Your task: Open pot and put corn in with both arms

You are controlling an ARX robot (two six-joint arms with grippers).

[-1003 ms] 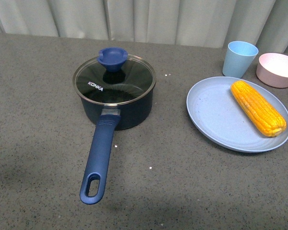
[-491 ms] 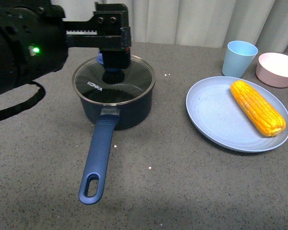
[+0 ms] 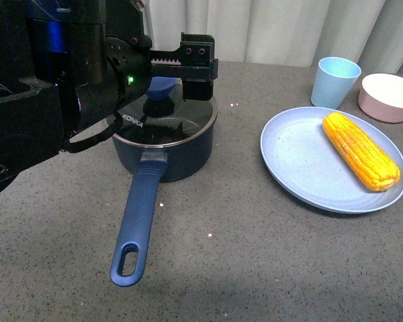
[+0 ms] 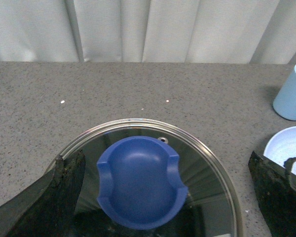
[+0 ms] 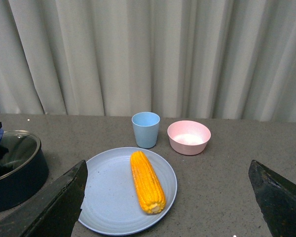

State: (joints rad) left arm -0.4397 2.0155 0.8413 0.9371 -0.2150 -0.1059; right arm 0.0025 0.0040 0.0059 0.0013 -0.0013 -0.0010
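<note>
**Left claw spread wide over the lid knob, gripping nothing**

The left gripper point(image 4: 164, 165) hangs over the pot point(image 3: 164, 154) with its jaws far apart. In the left wrist view one of its fingers point(image 4: 64, 190) stands to each side of the blue knob point(image 4: 139, 182), and clear gaps show that neither touches it. The glass lid point(image 3: 185, 121) sits closed on the pot's rim. In the front view the bulky left arm point(image 3: 47, 94) hides the far left part of lid and pot. The long blue handle point(image 3: 138, 218) points toward the robot across the grey table point(image 3: 255, 268).

The right gripper point(image 5: 167, 165) (seen only by its own wrist camera) is likewise spread wide and empty, held above the table. The corn point(image 3: 361, 150) lies on the pale blue plate point(image 3: 295, 161), well apart from the pot on the robot's right. Behind the plate stand a light blue cup point(image 3: 336, 80) and a pink bowl point(image 3: 388, 97), near the curtain point(image 3: 289, 27)
</note>
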